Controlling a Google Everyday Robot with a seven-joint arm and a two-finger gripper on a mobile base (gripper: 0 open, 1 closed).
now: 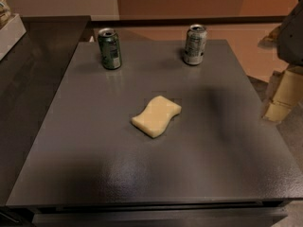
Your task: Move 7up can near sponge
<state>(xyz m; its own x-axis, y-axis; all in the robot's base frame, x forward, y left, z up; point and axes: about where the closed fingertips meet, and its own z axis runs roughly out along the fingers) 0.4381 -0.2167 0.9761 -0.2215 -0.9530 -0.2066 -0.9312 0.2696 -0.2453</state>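
The 7up can (194, 44), silvery-grey with pale green markings and a silver top, stands upright at the far edge of the grey table (94, 164), right of centre. The pale yellow wavy sponge (156, 116) lies flat near the table's middle, well in front of the can and a little to its left. My gripper (281, 96) hangs at the right edge of the view, beyond the table's right side, apart from both the can and the sponge and holding nothing I can see.
A darker all-green can (110, 48) stands upright at the table's far left. A dark counter (42, 46) adjoins the table on the left, with a white box (9, 32) on it. An orange-brown wall runs behind.
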